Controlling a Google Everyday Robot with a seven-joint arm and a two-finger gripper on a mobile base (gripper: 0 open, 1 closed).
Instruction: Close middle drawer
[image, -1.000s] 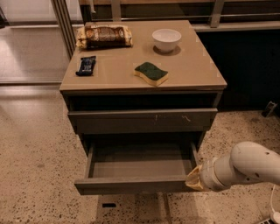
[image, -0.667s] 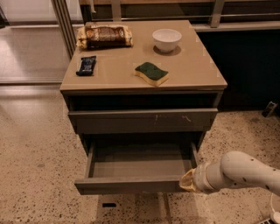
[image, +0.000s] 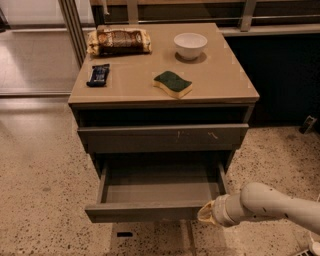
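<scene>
Speckled terrazzo floor (image: 40, 200), dark wall (image: 287, 75), metal railing (image: 247, 15) behind.

No legible text, labels or numbers anywhere

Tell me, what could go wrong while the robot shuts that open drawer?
The gripper sits at the far right end of the front of the open drawer, not at its centre. A push from there might skew the drawer so it jams partway. The front is flat and handleless, so the gripper could also slip off the corner.
</scene>
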